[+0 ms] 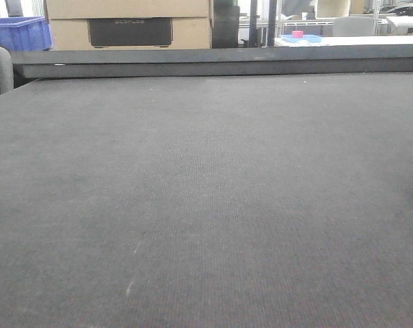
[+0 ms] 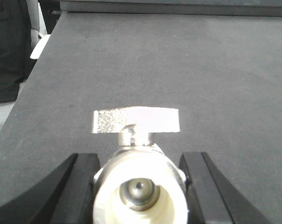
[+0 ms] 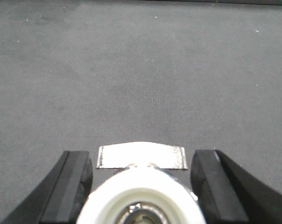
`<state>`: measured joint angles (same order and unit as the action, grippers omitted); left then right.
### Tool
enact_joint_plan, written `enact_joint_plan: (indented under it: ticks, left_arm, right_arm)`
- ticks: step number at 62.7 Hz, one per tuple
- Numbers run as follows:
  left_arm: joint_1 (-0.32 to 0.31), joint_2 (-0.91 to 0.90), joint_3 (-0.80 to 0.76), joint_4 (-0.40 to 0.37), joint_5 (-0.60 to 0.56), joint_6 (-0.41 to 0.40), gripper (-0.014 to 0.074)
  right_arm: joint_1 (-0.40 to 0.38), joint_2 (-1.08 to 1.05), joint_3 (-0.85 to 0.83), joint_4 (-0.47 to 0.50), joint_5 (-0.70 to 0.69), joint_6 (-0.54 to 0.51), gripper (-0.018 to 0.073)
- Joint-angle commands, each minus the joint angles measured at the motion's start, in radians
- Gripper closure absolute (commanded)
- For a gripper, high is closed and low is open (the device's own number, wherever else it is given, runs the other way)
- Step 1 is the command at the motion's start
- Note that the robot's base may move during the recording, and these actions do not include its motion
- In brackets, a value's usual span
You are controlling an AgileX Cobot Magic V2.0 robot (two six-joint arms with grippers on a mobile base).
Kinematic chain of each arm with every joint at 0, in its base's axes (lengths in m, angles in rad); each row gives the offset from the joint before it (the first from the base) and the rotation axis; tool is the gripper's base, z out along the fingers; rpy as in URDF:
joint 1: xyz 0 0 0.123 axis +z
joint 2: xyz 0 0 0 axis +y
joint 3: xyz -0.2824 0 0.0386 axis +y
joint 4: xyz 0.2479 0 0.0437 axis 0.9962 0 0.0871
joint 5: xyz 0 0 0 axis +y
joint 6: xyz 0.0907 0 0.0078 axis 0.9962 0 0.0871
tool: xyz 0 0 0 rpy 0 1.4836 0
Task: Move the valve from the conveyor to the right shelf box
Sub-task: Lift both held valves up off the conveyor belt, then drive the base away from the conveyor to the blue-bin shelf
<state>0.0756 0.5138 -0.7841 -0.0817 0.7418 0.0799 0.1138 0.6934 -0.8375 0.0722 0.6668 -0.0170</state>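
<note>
**Both jaws loaded, one valve each, over the conveyor**

Conveyor (image 1: 206, 205): dark grey woven belt, fills almost the whole front view and the background of both wrist views. Dark raised edge rail (image 1: 213, 63) runs along its far side. Behind the rail are cardboard boxes (image 1: 128, 24), with a blue crate (image 1: 18, 33) to their left.

Left gripper (image 2: 140, 156): black jaws pinching a valve (image 2: 138, 186), one on each flank of the body and touching it. The valve's white end faces the camera with a metal stem in its bore. Its flat silver handle (image 2: 135, 120) sits crosswise on top, beyond the jaws.

Right gripper (image 3: 142, 154): same picture. Jaws clamp a second valve (image 3: 141, 191), white ring toward the camera, with its silver lever (image 3: 141, 156) crosswise just past it.

Can't tell whether either valve touches the belt.
</note>
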Motion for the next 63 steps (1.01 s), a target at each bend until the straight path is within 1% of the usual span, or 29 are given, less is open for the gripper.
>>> enact_joint_plan:
  ticks: [1, 63]
  left_arm:
    - [-0.003, -0.008, -0.006, -0.012, -0.058, -0.001, 0.0707]
    - [-0.003, -0.008, -0.006, -0.012, -0.058, -0.001, 0.0707]
  right_arm:
    - [-0.001, -0.009, -0.008, -0.007, -0.075, 0.001, 0.0721]
    - [-0.001, -0.009, -0.008, -0.007, -0.077, 0.001, 0.0721]
